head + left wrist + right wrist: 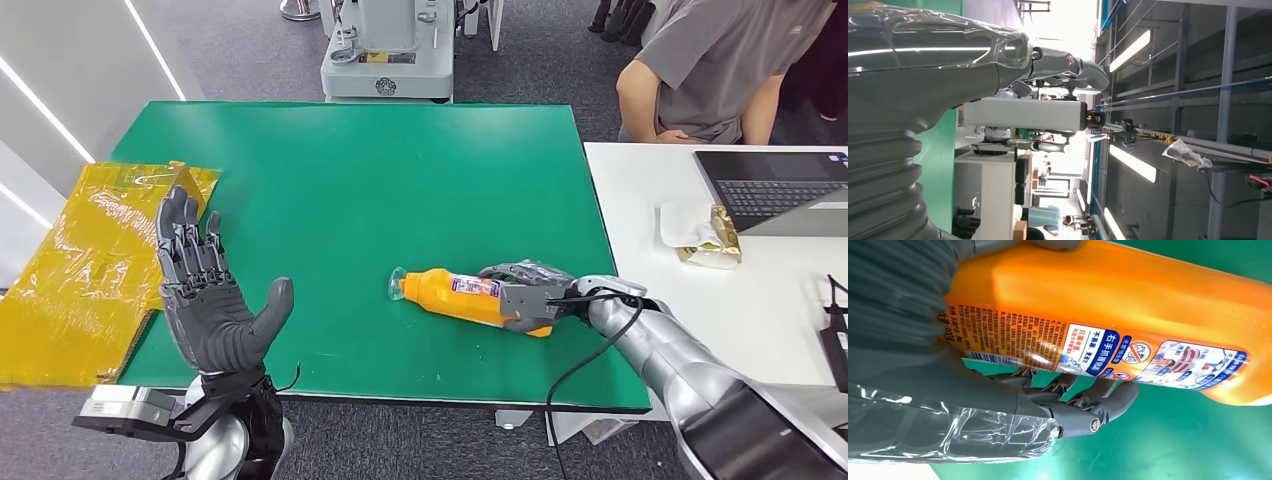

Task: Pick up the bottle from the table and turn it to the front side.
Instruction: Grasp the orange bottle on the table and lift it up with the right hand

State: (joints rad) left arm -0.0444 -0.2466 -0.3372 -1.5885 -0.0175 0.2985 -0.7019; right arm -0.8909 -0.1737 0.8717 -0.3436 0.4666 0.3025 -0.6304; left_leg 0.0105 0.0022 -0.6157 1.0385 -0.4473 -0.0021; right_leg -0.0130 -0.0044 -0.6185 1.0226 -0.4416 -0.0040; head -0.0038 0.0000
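i see my right hand (528,292) wrapped around the base of the orange bottle (455,293), which lies on its side on the green table (380,180). my left hand (205,290) is raised, fingers spread, holding nothing. yellow plastic sheet (90,270) lies leftward; a person (700,70) sits by the laptop (780,185).

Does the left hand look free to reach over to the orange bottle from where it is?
Probably yes. The left hand is raised, open and holding nothing, with bare green table between it and the bottle, which the right hand already grips at its base end.
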